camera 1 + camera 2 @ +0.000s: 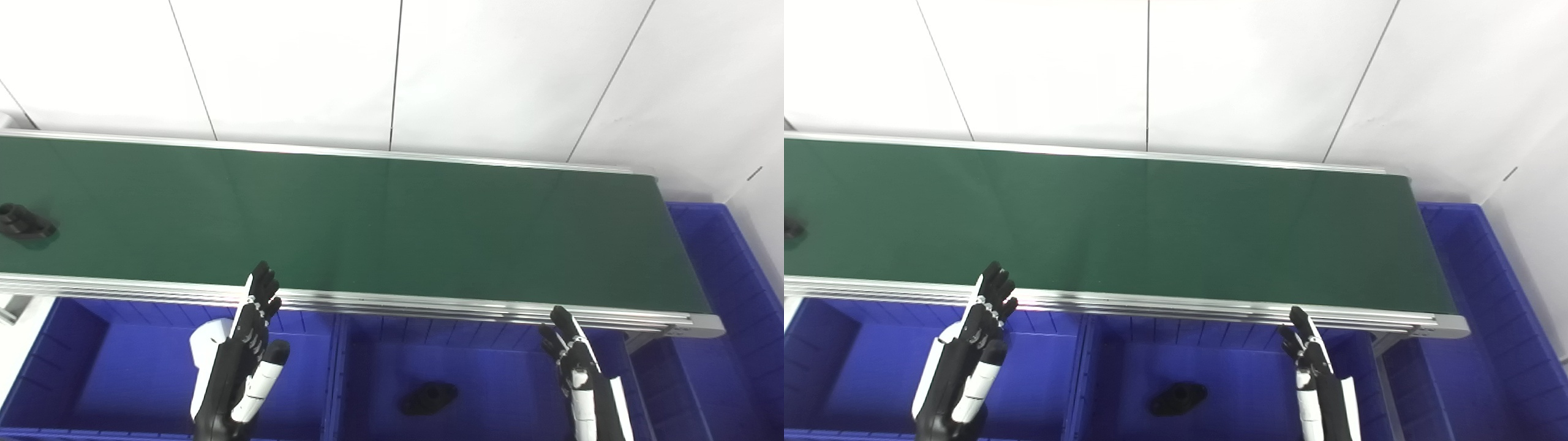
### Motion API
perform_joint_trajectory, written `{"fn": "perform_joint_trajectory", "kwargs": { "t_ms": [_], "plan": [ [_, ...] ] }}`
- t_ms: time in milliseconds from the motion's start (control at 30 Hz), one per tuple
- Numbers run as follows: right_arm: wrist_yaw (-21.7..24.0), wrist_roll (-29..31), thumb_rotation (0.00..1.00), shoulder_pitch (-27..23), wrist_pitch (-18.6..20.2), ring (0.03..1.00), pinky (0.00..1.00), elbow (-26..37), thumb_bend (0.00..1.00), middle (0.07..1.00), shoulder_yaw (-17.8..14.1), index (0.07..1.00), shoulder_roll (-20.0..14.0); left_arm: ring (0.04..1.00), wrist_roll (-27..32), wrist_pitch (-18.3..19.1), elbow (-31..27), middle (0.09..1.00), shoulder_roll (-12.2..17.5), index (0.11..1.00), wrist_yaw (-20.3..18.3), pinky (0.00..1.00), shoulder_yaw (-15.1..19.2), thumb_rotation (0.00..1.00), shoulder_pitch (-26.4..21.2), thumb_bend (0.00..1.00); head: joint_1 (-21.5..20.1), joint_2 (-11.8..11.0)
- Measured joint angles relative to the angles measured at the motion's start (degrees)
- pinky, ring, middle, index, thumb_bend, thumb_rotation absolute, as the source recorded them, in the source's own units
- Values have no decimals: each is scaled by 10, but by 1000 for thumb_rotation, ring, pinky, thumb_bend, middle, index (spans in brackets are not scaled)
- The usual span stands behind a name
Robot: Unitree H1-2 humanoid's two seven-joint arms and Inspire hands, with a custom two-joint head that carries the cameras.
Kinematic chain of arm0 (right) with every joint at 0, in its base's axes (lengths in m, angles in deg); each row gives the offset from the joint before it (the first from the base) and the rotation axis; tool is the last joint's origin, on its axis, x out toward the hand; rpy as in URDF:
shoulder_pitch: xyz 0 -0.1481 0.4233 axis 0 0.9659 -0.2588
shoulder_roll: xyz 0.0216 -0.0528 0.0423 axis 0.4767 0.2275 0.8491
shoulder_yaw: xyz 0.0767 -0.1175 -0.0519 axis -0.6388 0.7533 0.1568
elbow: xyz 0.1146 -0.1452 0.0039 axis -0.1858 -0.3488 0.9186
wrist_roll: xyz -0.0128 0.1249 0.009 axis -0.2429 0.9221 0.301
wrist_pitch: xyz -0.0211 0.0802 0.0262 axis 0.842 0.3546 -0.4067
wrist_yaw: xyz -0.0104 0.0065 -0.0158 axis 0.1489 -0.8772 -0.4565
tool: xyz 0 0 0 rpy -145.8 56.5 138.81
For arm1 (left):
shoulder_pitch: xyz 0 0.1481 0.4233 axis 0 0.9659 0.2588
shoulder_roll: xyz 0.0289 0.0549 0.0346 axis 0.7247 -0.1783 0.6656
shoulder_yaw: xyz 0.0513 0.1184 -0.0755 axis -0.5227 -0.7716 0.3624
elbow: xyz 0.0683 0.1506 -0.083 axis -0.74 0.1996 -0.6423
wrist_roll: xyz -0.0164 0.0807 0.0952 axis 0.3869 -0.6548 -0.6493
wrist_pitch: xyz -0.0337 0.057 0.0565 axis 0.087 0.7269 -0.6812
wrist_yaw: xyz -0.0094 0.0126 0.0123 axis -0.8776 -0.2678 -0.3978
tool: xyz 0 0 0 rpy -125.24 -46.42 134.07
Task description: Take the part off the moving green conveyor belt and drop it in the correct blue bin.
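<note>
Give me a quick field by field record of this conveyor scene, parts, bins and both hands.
belt: green conveyor belt, running left to right across the view
part on belt: black part at the far left end, untouched
left bin: blue, holds a white part partly hidden by the left hand
middle bin: blue, holds a black flat part
right bin: blue, beyond the belt's end, contents not visible
left hand: open, over the left bin
right hand: open, over the middle bin
</note>
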Motion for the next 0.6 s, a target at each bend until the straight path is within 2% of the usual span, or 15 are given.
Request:
{"fn": "perform_joint_trajectory", "kwargs": {
  "t_ms": [33,100,167,233,300,467,600],
  "plan": [
    [0,-2,950,0,0,899,889,0,778,941,0,919,2,1000,1,0,0,1000,1,1000,0,1000,0,852,0,623,0,0],
    [0,-7,969,0,5,916,916,4,776,954,2,929,4,1000,1,0,0,1000,3,1000,0,1000,1,869,0,640,-31,11],
    [0,-12,963,1,22,918,921,18,781,953,6,924,7,1000,2,0,0,1000,6,1000,0,1000,3,878,0,653,-31,11],
    [0,-21,973,0,36,919,923,32,778,954,10,925,13,1000,11,0,0,1000,13,1000,0,1000,7,881,0,656,-72,25],
    [-2,-32,986,-1,39,917,920,35,775,952,13,925,21,1000,19,0,0,1000,21,1000,0,1000,11,882,0,653,-87,27],
    [-15,-68,1000,-8,42,898,892,27,793,940,20,915,43,1000,56,2,1,1000,33,1000,-1,1000,21,899,0,611,-104,26],
    [-22,-82,1000,-15,42,901,895,14,816,942,21,923,52,1000,57,2,6,1000,40,1000,-1,1000,24,915,0,617,-106,27]
  ]
}}
